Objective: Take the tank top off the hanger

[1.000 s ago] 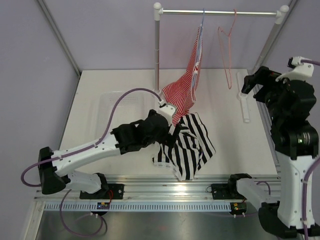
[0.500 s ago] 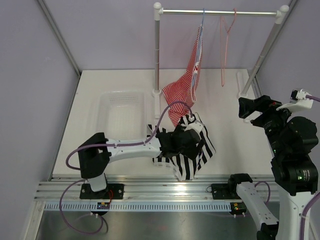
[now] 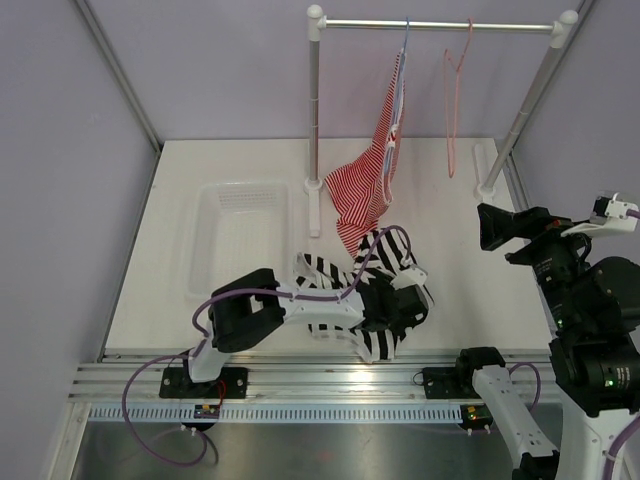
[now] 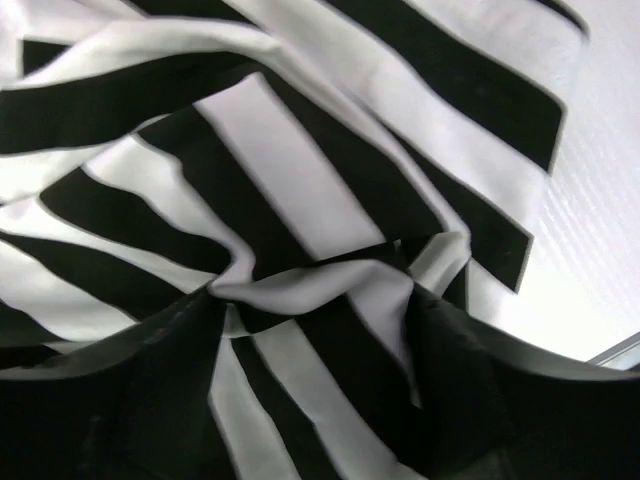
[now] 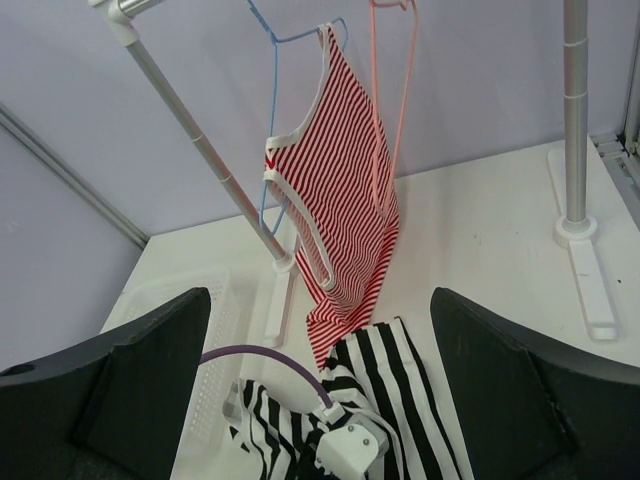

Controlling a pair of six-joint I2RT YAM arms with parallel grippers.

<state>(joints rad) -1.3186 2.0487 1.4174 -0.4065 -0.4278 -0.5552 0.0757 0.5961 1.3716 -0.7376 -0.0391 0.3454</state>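
Lying bunched under left pincer (image 4: 315,320), tank top (image 4: 300,170)

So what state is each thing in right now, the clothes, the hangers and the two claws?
tank top: off its hanger, crumpled on the table.
pink hanger: bare, hooked on the rail.
red-striped top: hanging from the blue hanger.
blue hanger: hooked on the rail, loaded.
left gripper: jaws apart, straddling a fold of the tank top.
right gripper: open, empty, held clear.
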